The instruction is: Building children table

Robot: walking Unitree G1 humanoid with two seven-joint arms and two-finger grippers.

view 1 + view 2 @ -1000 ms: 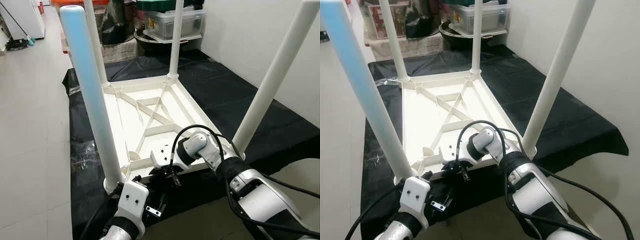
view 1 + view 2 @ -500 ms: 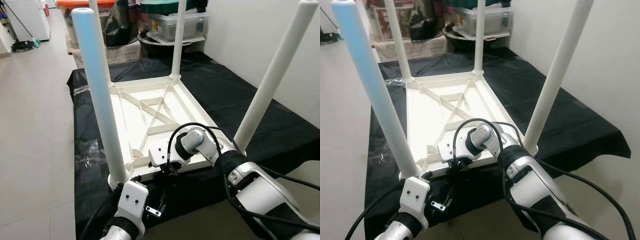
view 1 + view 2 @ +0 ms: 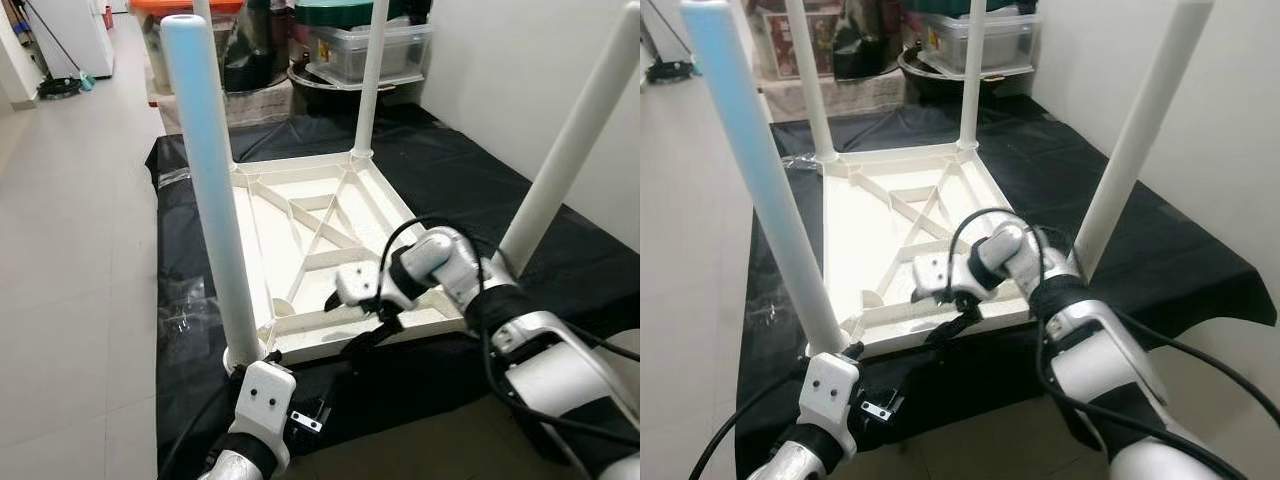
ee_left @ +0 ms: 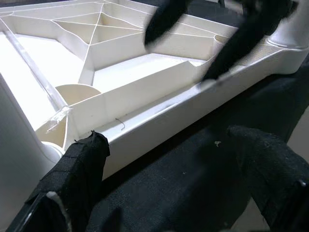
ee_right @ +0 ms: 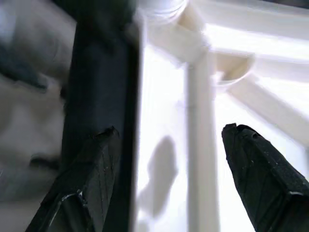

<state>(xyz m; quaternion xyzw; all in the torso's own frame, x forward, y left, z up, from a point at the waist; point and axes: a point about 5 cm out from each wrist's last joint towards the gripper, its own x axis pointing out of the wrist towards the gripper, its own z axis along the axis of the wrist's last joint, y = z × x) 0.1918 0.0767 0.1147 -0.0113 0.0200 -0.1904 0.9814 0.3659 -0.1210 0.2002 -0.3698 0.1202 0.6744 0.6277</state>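
Observation:
A white children's table [image 3: 300, 235] lies upside down on a black cloth [image 3: 470, 185], its four legs pointing up. The near-left leg [image 3: 212, 200] and near-right leg [image 3: 570, 150] stand closest to me. My right gripper [image 3: 352, 320] is open at the middle of the table's near rim [image 5: 198, 121], one finger on either side of the rim wall. My left gripper [image 4: 178, 169] is open, low over the cloth just in front of the near rim by the near-left leg's base. Its white wrist [image 3: 262, 395] sits below that leg.
Storage boxes and bins [image 3: 370, 50] crowd the far end of the cloth. A white wall [image 3: 520, 60] runs along the right. Tiled floor [image 3: 70, 250] lies to the left. A clear bag of small parts [image 3: 185, 315] rests on the cloth's left edge.
The camera has shifted. My right gripper has moved a little right along the near rim and come up from below it to straddle the rim. The left arm has stayed put.

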